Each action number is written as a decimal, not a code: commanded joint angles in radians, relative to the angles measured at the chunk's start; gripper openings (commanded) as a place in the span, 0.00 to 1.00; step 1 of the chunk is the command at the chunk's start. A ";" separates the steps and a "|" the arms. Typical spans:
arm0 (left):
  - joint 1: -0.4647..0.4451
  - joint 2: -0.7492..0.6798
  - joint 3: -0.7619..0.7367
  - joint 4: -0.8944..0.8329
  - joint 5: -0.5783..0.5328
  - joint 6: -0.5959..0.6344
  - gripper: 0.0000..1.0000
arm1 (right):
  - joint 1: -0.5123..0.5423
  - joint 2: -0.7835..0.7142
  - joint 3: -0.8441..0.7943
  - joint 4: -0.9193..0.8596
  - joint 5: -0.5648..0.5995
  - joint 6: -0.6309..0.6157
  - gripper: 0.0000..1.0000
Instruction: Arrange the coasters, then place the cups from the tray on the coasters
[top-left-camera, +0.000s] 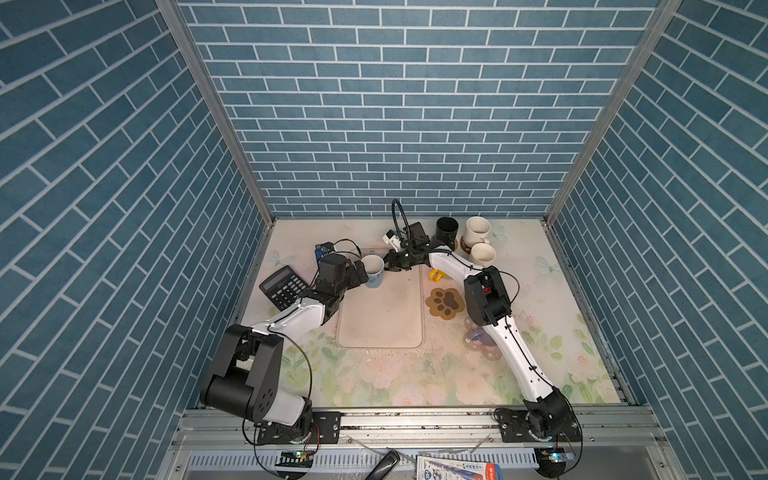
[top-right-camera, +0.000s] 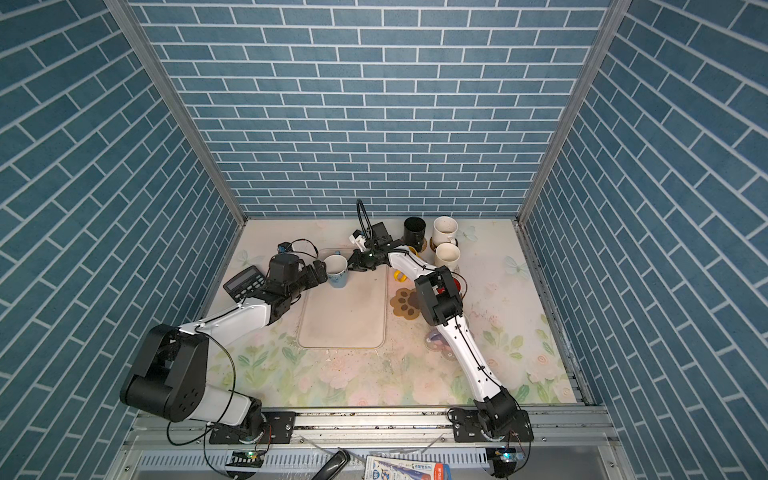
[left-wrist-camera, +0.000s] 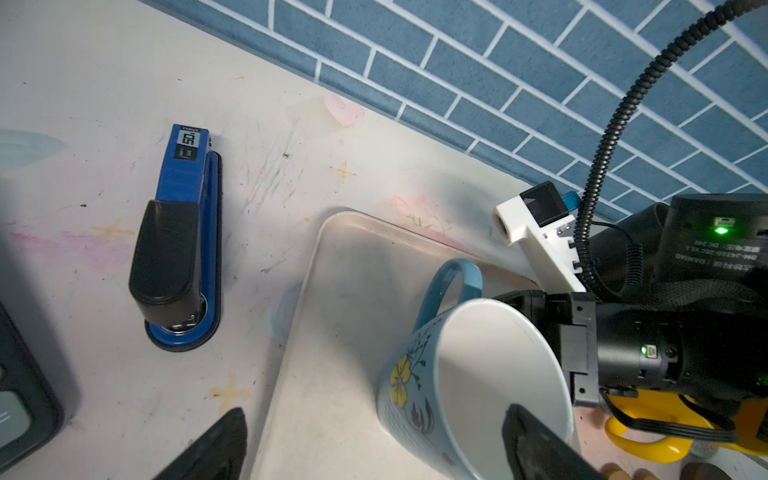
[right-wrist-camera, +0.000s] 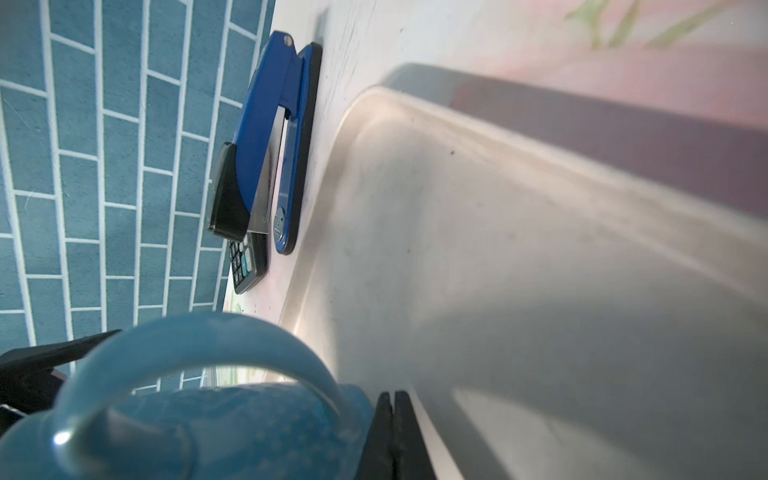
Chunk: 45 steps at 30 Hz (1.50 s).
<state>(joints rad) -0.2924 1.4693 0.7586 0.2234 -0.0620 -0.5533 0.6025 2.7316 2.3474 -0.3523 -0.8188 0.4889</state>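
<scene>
Two hands meet at the light blue flowered ceramic mug (top-left-camera: 373, 274), which stands left of centre in both top views on the upper left corner of the beige rectangular tray (top-left-camera: 380, 320). The left hand (top-left-camera: 360, 272) is spread open at its rim, and the right hand (top-left-camera: 389, 266) is closed empty beside its handle.

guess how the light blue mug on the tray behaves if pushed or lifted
The light blue mug looks glazed and rigid, so a grip may slip on its wall. Fairly tall with a side handle, a high push could tip it; on the smooth tray a low push likely slides it.
</scene>
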 joint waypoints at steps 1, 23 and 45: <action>0.006 0.014 -0.004 0.017 0.004 0.001 0.97 | -0.017 -0.051 0.009 -0.041 0.001 -0.053 0.04; 0.075 0.095 0.264 -0.196 0.142 0.035 0.87 | -0.040 -0.109 0.098 -0.187 0.094 -0.139 0.11; 0.090 0.532 0.953 -0.861 0.172 0.101 0.07 | -0.063 -0.426 -0.101 -0.222 0.196 -0.210 0.16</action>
<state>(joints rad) -0.2077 1.9739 1.6653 -0.5293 0.0994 -0.4618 0.5503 2.4126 2.3203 -0.5648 -0.6754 0.3332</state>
